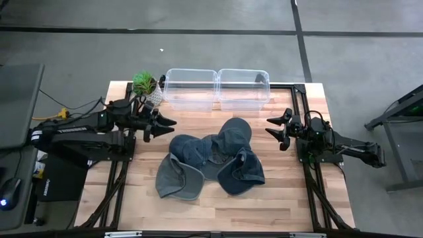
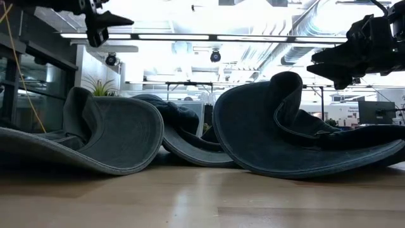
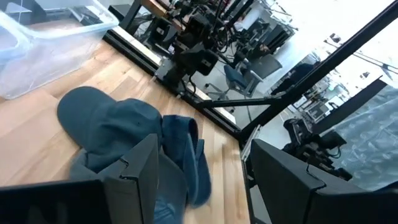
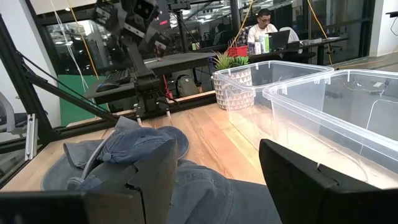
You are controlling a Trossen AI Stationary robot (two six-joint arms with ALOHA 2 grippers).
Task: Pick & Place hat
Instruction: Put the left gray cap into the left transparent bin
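So the hats are sitting in a loose overlapping heap right in the middle of the table, a bit below centre in the overhead shot. Looks like several dark blue caps are lying piled with brims crossing each other, which is probably going to make grabbing just one a bit fiddly.

Neither arm is holding anything. The left gripper is hovering at the left of the pile, fingers spread apart and pointing toward the caps, clear of the fabric. The right gripper is mirroring it on the right side of the frame, jaws wide and empty, also pointing inward. From the table-level shot both are hanging well above the wood, up near the top corners, so my guess is the right one's parked at a ready pose, while the left one is moving.

Two clear plastic bins are waiting side by side along the top edge of the table, just above the pile, presumably the drop spot. A little potted plant is sitting to the left of the bins, out of the way.
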